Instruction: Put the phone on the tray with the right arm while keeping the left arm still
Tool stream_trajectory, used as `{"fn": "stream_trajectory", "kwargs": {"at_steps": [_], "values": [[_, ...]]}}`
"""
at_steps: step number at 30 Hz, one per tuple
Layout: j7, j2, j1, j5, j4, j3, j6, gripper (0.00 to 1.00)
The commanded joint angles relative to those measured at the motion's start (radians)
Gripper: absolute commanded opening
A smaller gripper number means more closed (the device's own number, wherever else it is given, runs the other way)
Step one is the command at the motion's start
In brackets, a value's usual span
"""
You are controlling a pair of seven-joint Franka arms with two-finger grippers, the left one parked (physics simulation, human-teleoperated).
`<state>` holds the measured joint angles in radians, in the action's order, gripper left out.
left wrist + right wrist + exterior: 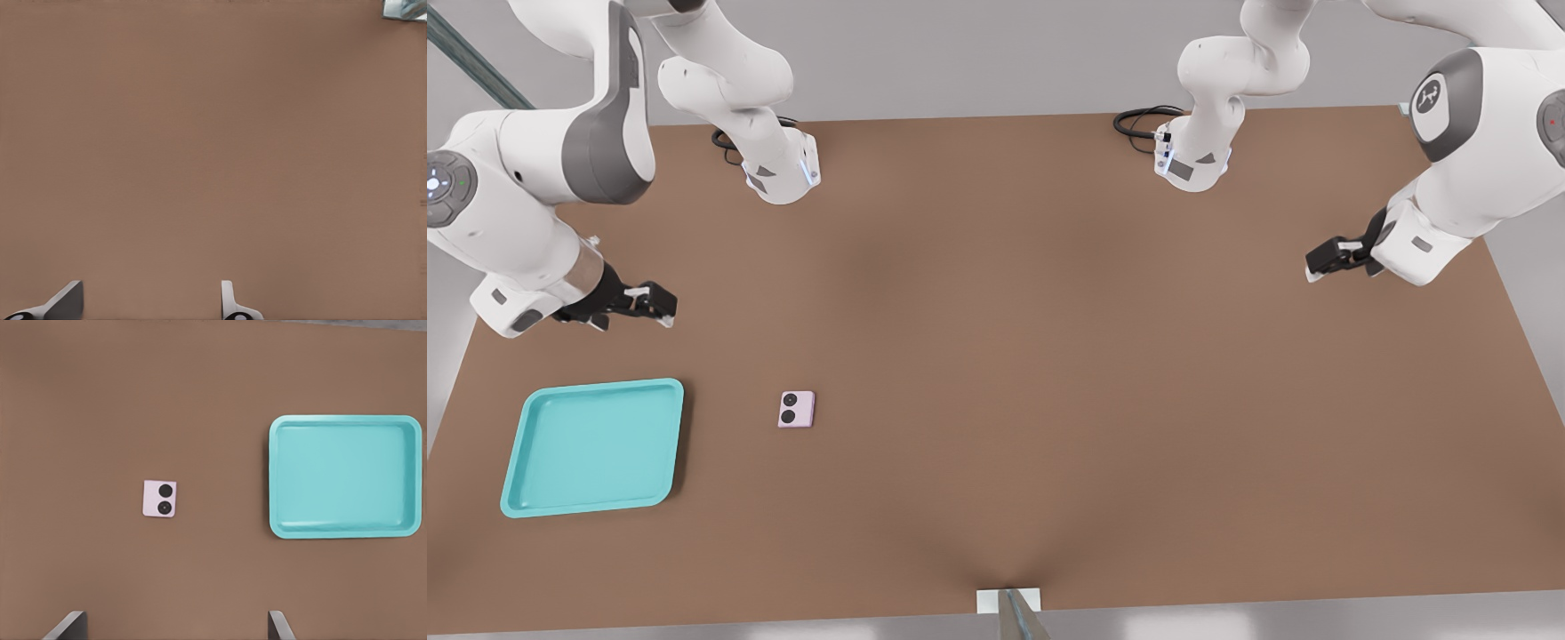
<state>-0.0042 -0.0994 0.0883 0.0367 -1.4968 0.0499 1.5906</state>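
Observation:
The pale pink folded phone [796,409] [160,499] lies flat on the brown table, its two black lenses facing up. To the front view's left of it sits the turquoise tray [605,385] [345,420], with nothing in it. My gripper [665,309] [175,620] hangs above the table behind the tray, on the front view's left, apart from both. Its two fingers [70,623] stand wide apart, open, with nothing between them. A clear gap of table separates phone and tray.
The parked arm's gripper [1334,258] hovers at the front view's far right. Black cables [1138,120] lie by the arm bases at the back. A small white bracket [1009,600] sits at the table's front edge. The tray is close to the table's left edge.

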Motion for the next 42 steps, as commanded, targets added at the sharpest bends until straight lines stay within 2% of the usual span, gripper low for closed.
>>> {"fn": "stream_trajectory", "kwargs": {"at_steps": [1, 4, 5, 8, 13, 18, 29, 32, 42], "values": [[0.001, 0.001, -0.001, 0.0, 0.001, 0.001, 0.055, 1.0], [0.036, -0.035, 0.031, 0.0, -0.003, -0.01, 0.087, 1.0], [0.121, -0.071, 0.053, 0.0, -0.013, -0.03, 0.14, 1.0], [0.147, -0.137, 0.059, -0.005, -0.183, -0.096, 0.388, 1.0], [0.196, -0.315, 0.076, -0.008, -0.2, -0.088, 0.594, 1.0], [0.202, -0.436, 0.07, -0.009, -0.206, -0.087, 0.68, 1.0], [0.198, -0.493, 0.038, -0.011, -0.329, -0.093, 0.763, 1.0], [0.19, -0.508, 0.025, -0.13, -0.344, -0.085, 0.79, 1.0], [0.187, -0.554, 0.024, -0.129, -0.342, -0.09, 0.807, 1.0]]}}
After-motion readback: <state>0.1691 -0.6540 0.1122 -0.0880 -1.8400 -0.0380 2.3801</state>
